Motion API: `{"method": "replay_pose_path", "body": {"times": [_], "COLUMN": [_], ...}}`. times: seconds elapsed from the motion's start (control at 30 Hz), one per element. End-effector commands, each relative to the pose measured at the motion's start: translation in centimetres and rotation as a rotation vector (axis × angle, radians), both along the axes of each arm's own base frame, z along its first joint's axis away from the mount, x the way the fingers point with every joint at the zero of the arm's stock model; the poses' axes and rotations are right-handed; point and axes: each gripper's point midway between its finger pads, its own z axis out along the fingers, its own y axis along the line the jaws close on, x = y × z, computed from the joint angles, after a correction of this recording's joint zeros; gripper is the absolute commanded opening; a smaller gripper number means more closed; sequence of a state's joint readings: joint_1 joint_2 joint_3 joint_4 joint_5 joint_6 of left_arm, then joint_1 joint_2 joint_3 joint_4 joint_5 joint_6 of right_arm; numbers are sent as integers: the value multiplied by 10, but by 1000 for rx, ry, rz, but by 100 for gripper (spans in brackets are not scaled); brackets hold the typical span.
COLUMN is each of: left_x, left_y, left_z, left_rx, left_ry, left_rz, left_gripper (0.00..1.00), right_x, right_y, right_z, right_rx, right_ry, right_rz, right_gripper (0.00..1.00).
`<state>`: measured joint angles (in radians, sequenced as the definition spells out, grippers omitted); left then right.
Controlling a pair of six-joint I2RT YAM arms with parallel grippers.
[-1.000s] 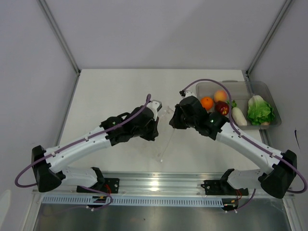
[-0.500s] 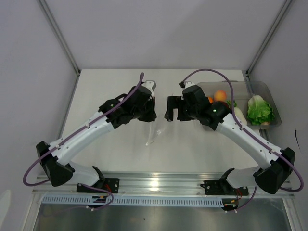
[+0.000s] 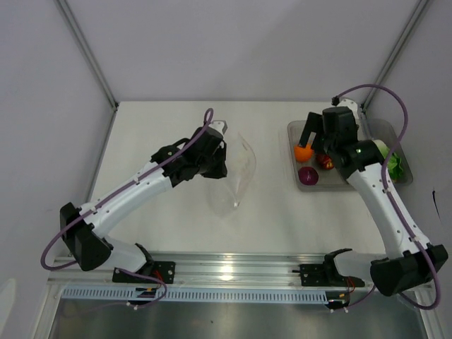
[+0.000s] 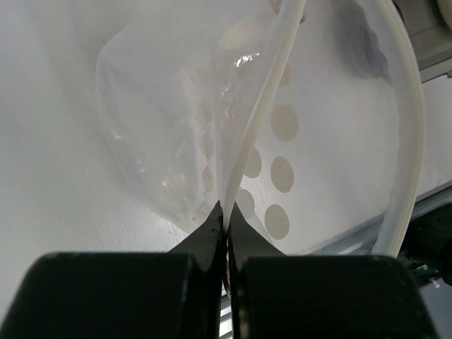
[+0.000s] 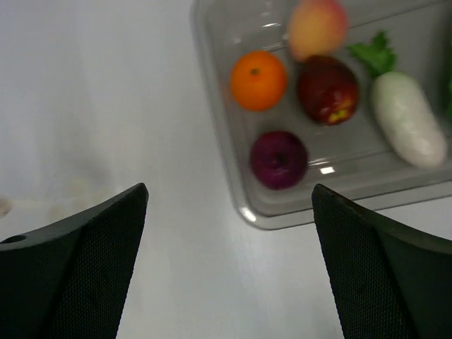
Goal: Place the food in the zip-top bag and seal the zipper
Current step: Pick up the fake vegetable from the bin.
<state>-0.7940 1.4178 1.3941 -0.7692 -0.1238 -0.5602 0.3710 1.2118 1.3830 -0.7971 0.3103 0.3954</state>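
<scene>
Left wrist: bag (image 4: 176,127) within left hand (image 4: 226,213)

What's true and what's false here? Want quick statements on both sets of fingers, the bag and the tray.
1. The left fingers are shut on the zip-top bag. True.
2. The right fingers hold the orange. False: they are open and empty, above the tray.
3. The orange lies in the tray. True.
4. The zip-top bag has food in it. False: it looks empty.
5. The white radish lies outside the tray. False: it is in the tray.
</scene>
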Motion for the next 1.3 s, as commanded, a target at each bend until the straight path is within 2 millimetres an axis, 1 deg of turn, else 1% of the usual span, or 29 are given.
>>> {"method": "replay_pose_path", "body": {"times": [0.0, 0.07, 0.1, 0.13, 0.17, 0.2, 0.23, 0.27, 0.3, 0.33, 0.37, 0.4, 0.43, 0.53, 0.57, 0.63, 0.67, 0.73, 0.77, 0.87, 0.9, 0.97, 1.0, 1.17, 1.2, 1.27], "left_x": [-3, -6, -9, -12, -13, -15, -17, -17, -19, -20, -20, -20, -20, -20, -21, -21, -21, -22, -21, -20, -20, -18, -17, -16, -15, -14], "left_y": [10, 20, 22, 26, 29, 31, 34, 37, 40, 41, 43, 44, 45, 41, 38, 33, 30, 23, 22, 18, 18, 16, 16, 8, 6, 5], "left_z": [10, 13, 11, 11, 11, 10, 5, 6, 1, 0, -2, -4, -5, -8, -8, -11, -11, -16, -18, -27, -28, -30, -27, -28, -25, -30], "left_rx": [-52, -58, -60, -65, -64, -62, -51, -48, -34, -31, -23, -14, -9, -13, -19, -26, -28, -32, -31, -20, -15, -5, -7, -27, -34, -21], "left_ry": [-44, -61, -57, -62, -62, -59, -51, -55, -46, -47, -44, -43, -42, -34, -32, -16, -13, 4, 11, 35, 40, 44, 39, 43, 39, 50], "left_rz": [39, 70, 79, 84, 91, 97, 103, 111, 117, 117, 118, 121, 121, 106, 94, 78, 69, 35, 36, 27, 27, 25, 24, 1, -3, -6], "left_gripper": [1, 1, 1, 0, 1, 1, 0, 1, 1, 1, 1, 1, 1, 1, 1, 0, 1, 1, 1, 1, 1, 1, 1, 1, 1, 0], "right_x": [31, 45, 57, 60, 64, 71, 78, 81, 85, 89, 91, 94, 99, 109, 115, 118, 124, 127, 130, 132, 130, 126, 123, 125, 125, 126], "right_y": [-74, -97, -116, -132, -143, -158, -170, -179, -188, -198, -202, -218, -223, -236, -241, -247, -251, -254, -256, -261, -264, -271, -276, -286, -287, -290], "right_z": [-22, -31, -42, -45, -50, -47, -58, -60, -60, -65, -64, -60, -69, -76, -85, -93, -101, -110, -120, -133, -144, -149, -154, -159, -160, -167], "right_rx": [-178, -246, -280, -341, -380, -405, -481, -513, -543, -569, -601, -615, -633, -690, -724, -769, -791, -806, -802, -784, -782, -800, -805, -813, -815, -821], "right_ry": [52, 69, 101, 124, 147, 143, 191, 203, 205, 229, 236, 233, 258, 292, 326, 369, 393, 418, 434, 447, 468, 483, 488, 476, 478, 492], "right_rz": [-222, -268, -317, -351, -373, -412, -415, -433, -452, -466, -465, -496, -492, -515, -512, -528, -539, -531, -526, -533, -530, -549, -564, -575, -575, -570], "right_gripper": [99, 99, 99, 99, 99, 99, 99, 99, 99, 99, 99, 99, 99, 99, 99, 99, 99, 100, 99, 99, 99, 99, 99, 100, 99, 99]}}
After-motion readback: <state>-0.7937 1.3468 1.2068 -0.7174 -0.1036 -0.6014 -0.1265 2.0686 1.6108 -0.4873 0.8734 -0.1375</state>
